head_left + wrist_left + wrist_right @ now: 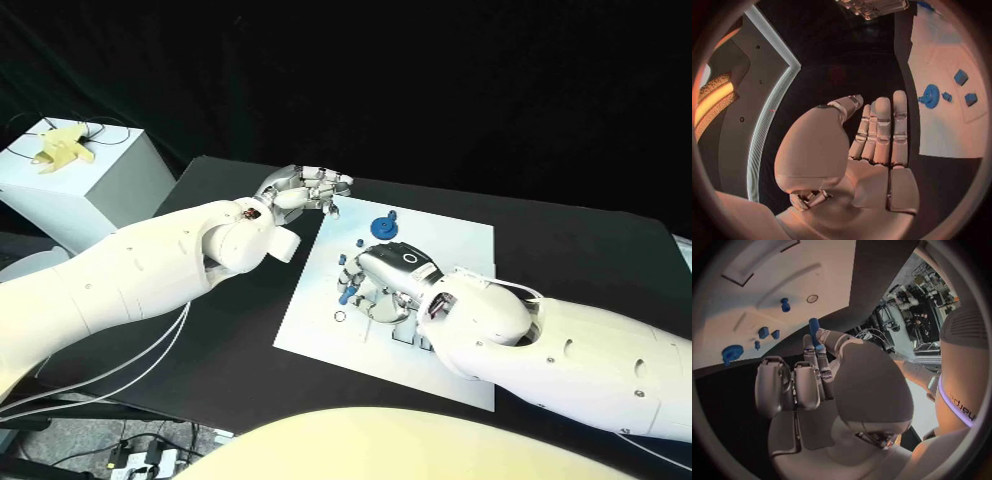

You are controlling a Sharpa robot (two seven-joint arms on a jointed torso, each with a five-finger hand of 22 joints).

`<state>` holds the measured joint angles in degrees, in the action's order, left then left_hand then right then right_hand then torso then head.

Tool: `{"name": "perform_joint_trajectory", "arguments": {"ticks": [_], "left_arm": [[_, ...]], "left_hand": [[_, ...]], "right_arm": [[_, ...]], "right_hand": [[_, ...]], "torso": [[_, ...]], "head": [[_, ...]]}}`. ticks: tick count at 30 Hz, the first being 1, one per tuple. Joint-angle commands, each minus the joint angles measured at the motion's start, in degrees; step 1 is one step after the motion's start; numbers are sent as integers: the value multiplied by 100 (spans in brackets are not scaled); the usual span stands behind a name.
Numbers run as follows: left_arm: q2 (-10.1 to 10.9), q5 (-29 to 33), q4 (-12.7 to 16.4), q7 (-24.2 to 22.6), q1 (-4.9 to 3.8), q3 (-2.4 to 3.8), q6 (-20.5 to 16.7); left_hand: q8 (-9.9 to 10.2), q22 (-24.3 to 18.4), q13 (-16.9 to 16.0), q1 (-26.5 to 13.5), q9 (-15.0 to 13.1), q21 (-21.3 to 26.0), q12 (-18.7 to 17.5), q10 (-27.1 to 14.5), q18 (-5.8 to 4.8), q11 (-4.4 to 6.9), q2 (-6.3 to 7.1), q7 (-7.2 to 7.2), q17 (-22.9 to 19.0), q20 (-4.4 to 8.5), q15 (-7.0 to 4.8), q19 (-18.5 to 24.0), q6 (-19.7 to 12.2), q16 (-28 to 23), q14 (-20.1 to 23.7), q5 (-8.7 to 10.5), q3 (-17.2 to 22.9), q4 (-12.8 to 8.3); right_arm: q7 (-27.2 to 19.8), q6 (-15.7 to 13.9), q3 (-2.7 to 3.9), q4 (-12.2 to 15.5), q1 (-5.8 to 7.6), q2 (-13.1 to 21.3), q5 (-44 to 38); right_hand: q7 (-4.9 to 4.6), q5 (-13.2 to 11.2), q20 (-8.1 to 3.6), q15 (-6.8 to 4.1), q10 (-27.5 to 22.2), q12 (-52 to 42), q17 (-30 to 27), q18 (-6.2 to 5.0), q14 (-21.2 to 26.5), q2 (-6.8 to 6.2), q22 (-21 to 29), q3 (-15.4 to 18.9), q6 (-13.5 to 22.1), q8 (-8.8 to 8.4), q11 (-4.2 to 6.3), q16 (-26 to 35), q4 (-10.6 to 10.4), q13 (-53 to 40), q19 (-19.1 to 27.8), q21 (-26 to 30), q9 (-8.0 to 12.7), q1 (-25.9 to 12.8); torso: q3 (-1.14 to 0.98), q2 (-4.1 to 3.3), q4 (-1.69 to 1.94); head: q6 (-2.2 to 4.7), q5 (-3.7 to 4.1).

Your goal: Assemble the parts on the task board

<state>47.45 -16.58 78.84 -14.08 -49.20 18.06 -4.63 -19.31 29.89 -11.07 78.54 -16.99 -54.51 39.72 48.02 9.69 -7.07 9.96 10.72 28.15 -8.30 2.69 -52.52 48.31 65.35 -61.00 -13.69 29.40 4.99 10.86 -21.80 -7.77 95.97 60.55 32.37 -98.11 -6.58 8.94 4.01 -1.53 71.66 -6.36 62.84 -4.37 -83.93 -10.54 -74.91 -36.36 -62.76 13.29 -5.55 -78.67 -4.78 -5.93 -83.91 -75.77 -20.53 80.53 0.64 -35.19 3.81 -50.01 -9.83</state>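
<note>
The white task board (pixel 447 235) lies in the middle of the black table. A blue gear (pixel 384 226) stands near its far edge, with small blue pieces (pixel 358 243) beside it. My right hand (pixel 387 272) hovers over the board's left half and pinches a blue peg (pixel 814 325) between thumb and a finger. Beyond it, the right wrist view shows the gear (pixel 732 352), small blue blocks (pixel 764 332) and an upright blue pin (pixel 785 304). My left hand (pixel 306 188) floats off the board's far left corner, fingers straight and close together, holding nothing (pixel 879 135).
A white box (pixel 87 185) with a yellow object (pixel 61 148) on top stands off the table's far left. Loose cables (pixel 137 455) lie on the floor at the near left. The board's near right part (pixel 462 385) is covered by my right arm.
</note>
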Motion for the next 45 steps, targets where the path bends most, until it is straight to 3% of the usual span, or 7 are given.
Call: {"name": "perform_joint_trajectory", "arguments": {"ticks": [1,4,10,16,45], "left_arm": [[-29,-15,-6,-48,-3,5,187],[-47,-22,-11,-50,-3,6,210],[-48,-27,-14,-49,-4,6,222],[-40,-28,-16,-42,-4,6,217],[-28,-31,-6,-20,-4,6,188]], "left_hand": [[-29,-5,5,10,9,35,-27,-45,89,9,-30,1,-7,7,10,-50,-26,-19,33,17,-31,4],[-29,-5,5,10,9,35,-27,-45,89,9,-30,1,-7,7,10,-50,-26,-19,33,17,-31,4],[-31,-8,7,9,9,39,-27,-46,89,8,-24,1,-7,7,11,-50,-28,-20,36,17,-37,6],[-31,-8,7,9,9,39,-27,-46,89,8,-24,1,-7,7,11,-50,-28,-20,36,17,-37,6],[-39,-17,11,8,10,51,-24,-47,89,7,-29,2,-7,6,13,-53,-29,-21,41,14,-45,17]], "right_arm": [[34,92,-13,-36,-49,-62,-588],[61,131,-35,-77,-85,-112,-731],[133,135,-87,-163,-153,-197,-1030],[169,188,-117,-224,-201,-244,-1135],[174,334,-148,-315,-276,-304,-1161]], "right_hand": [[-16,4,-27,-39,317,20,-4,90,-105,61,-11,-19,-6,76,289,-13,16,3,-105,-24,-478,5],[-16,4,-27,-39,317,20,-4,90,-105,61,-11,-19,-6,76,289,-13,16,3,-105,-24,-478,5],[-16,-2,-27,-39,319,27,2,91,-106,60,-17,-26,-2,82,288,-15,27,1,-106,-29,-487,-1],[-15,-6,-26,-39,320,31,-1,92,-106,60,-21,-31,0,86,288,-14,34,0,-106,-32,-492,-5],[-15,-6,-26,-39,320,31,-1,92,-106,60,-21,-31,0,86,288,-14,34,0,-106,-32,-492,-5]], "torso": [[-5,-2,0],[-2,-4,-11],[-7,-3,11],[-10,0,4],[-9,-7,1]], "head": [[1,-28],[1,-45],[1,-60],[1,-73],[1,-109]]}}
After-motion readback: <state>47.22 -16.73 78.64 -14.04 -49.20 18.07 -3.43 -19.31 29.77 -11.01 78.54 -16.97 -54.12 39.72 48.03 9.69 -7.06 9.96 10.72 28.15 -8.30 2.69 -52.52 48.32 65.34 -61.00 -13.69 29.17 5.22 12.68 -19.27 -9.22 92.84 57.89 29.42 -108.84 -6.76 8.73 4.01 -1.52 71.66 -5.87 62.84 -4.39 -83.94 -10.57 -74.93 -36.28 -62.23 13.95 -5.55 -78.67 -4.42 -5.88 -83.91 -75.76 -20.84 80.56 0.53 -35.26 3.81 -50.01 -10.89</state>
